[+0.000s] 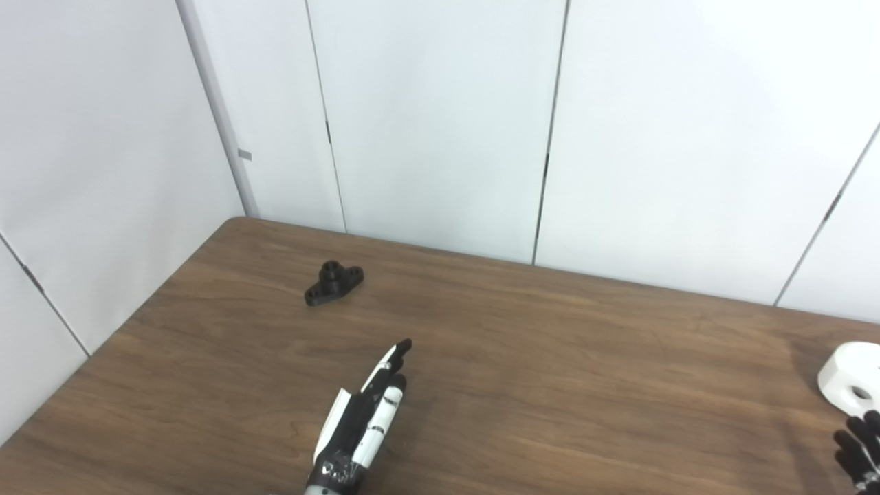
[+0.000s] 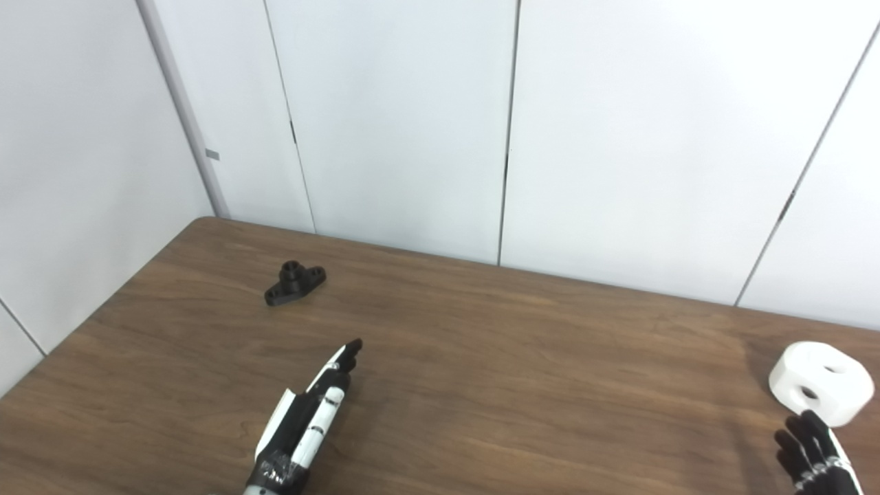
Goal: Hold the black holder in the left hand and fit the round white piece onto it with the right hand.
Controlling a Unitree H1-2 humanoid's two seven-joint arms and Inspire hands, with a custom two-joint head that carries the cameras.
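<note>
Reaching phase: nothing gripped yet, both parts lie loose on the surface [image 1: 550,385].
Black holder [image 1: 334,282]: flat on its flange, boss up, far-left area near the back corner; boss-up suits a side pinch on the flange, leaving the boss free for mating.
Round white piece [image 2: 821,382]: at the far right, holes showing, well apart from the holder; cut off by the frame edge in the left eye view.
Left robot hand [image 1: 364,419]: fingers straight and together, pointing toward the holder, holding nothing, well short of it.
Right robot hand [image 2: 818,457]: fingertips just beside the near side of the white piece, holding nothing; mostly out of frame, so its spread can't be told.
Edges: holder sits near the left edge and back wall; overshoot could push it off.
Open room: bare wood across the middle, likely the best spot for joining the parts.
</note>
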